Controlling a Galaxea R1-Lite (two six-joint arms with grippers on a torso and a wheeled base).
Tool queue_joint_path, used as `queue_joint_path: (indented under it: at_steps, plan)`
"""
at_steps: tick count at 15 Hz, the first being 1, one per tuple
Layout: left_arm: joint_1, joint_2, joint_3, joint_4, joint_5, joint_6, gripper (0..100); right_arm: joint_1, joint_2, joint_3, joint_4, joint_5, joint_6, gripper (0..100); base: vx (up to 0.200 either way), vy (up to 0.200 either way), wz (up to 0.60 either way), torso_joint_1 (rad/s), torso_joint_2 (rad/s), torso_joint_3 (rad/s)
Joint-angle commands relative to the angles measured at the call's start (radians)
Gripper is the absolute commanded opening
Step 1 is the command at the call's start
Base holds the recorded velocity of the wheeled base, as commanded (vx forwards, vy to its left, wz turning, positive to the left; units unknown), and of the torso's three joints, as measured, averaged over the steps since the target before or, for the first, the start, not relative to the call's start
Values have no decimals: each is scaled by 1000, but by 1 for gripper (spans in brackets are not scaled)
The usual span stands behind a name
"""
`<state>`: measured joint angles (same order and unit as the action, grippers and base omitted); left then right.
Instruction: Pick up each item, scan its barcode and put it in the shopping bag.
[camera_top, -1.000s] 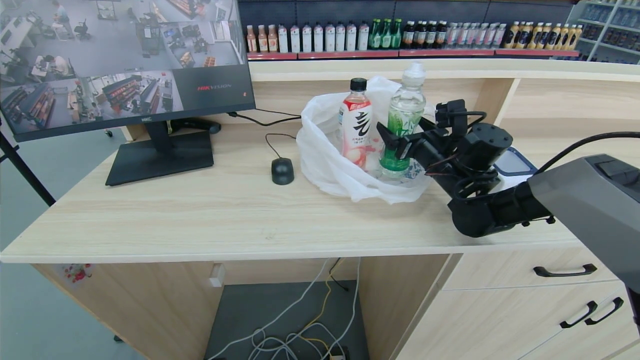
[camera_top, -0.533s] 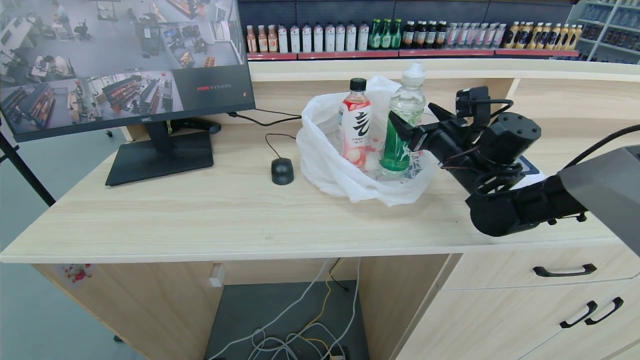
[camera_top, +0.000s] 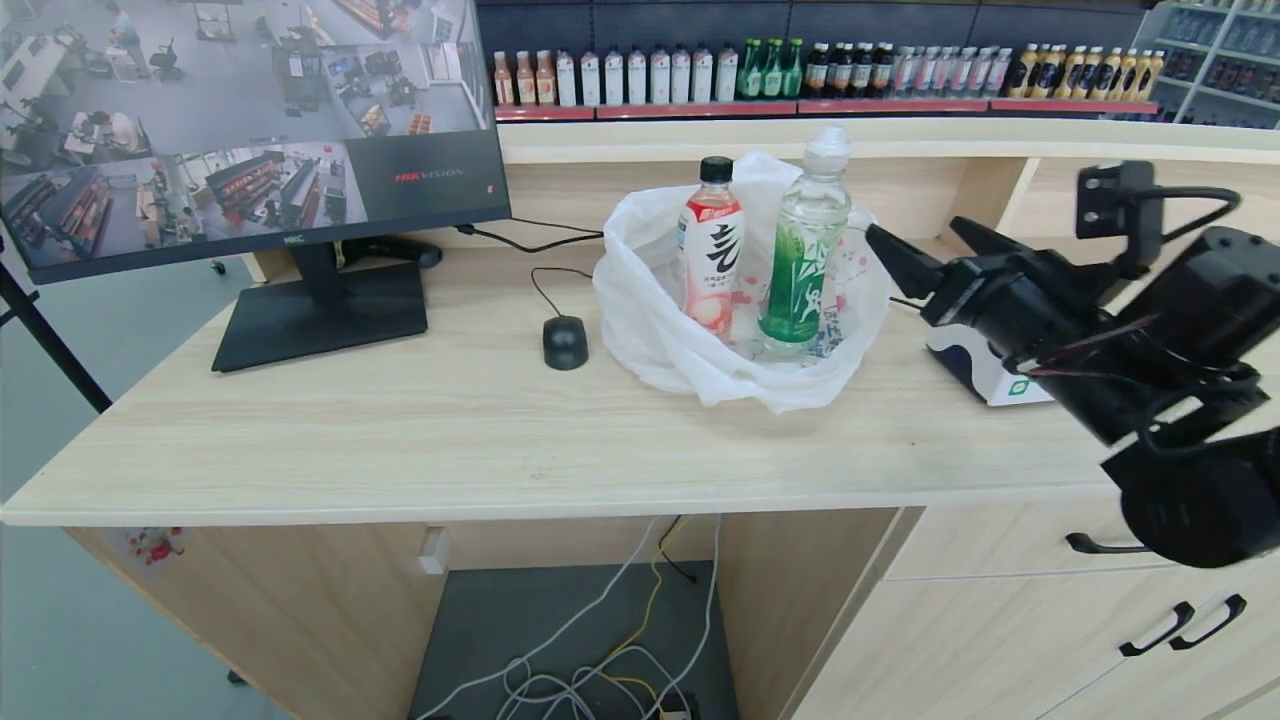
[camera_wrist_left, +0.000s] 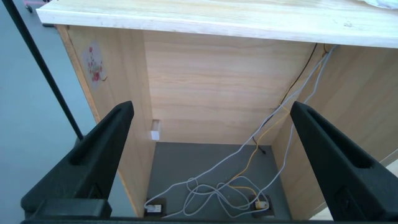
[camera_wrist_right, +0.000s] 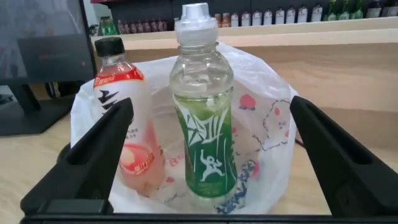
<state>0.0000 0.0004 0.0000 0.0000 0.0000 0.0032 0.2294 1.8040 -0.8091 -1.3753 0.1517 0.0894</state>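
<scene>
1. Your right gripper (camera_top: 910, 226) had its fingers spread and empty, just beside the bag (camera_top: 650, 310) and pointing at it.
2. Your left gripper (camera_wrist_left: 211, 107) was spread too, holding nothing, low before the counter (camera_wrist_left: 186, 18) front.
3. The green bottle (camera_top: 800, 270) and the pink bottle (camera_top: 712, 250) stood upright inside the bag.
4. With both bagged, you looked finished, as far as I could judge.

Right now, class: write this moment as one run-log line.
right pincer: open, empty, beside shopping bag | green bottle, pink bottle: upright in bag | left pincer: open, aimed under counter
</scene>
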Motion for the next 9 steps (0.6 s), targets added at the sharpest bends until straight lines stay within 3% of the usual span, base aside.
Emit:
queue_joint_path:
  at_steps: [1, 2, 3, 4, 5, 7, 9]
  plan:
    - [0, 0, 0, 0, 0, 0, 100, -77, -288, 430, -142, 39, 32, 100, 0, 0, 0, 0, 0, 0]
    - [0, 0, 0, 0, 0, 0, 100, -79, -299, 449, -151, 43, 32, 100, 0, 0, 0, 0, 0, 0]
    - [0, 0, 0, 0, 0, 0, 100, -81, -440, 663, -195, 57, 26, 100, 0, 0, 0, 0, 0, 0]
    - [0, 0, 0, 0, 0, 0, 100, -82, -525, 778, -195, 55, 23, 100, 0, 0, 0, 0, 0, 0]
    - [0, 0, 0, 0, 0, 0, 100, -90, -604, 809, -165, 48, 21, 100, 0, 0, 0, 0, 0, 0]
    - [0, 0, 0, 0, 0, 0, 100, -114, -752, 809, -21, 12, 15, 100, 0, 0, 0, 0, 0, 0]
    - [-2, 0, 0, 0, 0, 4, 100, -114, -988, 809, 294, -1, -8, 100, 0, 0, 0, 0, 0, 0]
